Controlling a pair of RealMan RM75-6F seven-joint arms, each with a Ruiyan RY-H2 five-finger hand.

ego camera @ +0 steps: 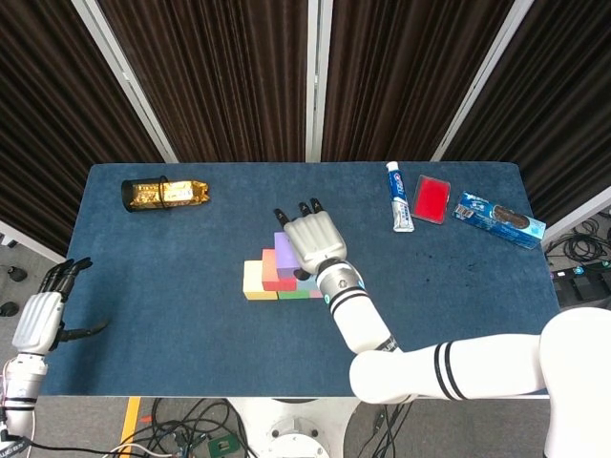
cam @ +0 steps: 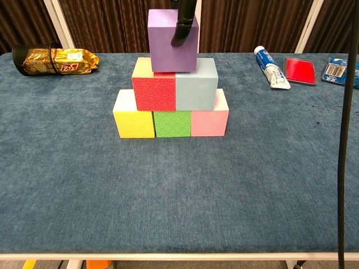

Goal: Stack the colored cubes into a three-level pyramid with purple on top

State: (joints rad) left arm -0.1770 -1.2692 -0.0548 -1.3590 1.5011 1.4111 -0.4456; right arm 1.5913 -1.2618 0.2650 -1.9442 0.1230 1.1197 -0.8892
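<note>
Fingers (cam: 182, 35) of your right hand (ego camera: 313, 241) press the front of the one purple cube (cam: 167, 47), gripping it above the stack, while your left hand (ego camera: 43, 316) hangs off the table (cam: 179, 196) edge with fingers apart, holding nothing. You have six cubes: the purple one is held just above a red cube (cam: 153, 89) and a grey cube (cam: 196, 85), over a yellow cube (cam: 133, 120), a green cube (cam: 172, 124) and a pink cube (cam: 208, 121). Behind lie one toothpaste tube (cam: 271, 66), one red box (cam: 299, 70), one blue packet (ego camera: 498, 218) and one gold snack bag (cam: 53, 60).

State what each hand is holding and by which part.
The right hand grips the purple cube from above, one finger down its front face near the top. The left hand holds nothing.
</note>
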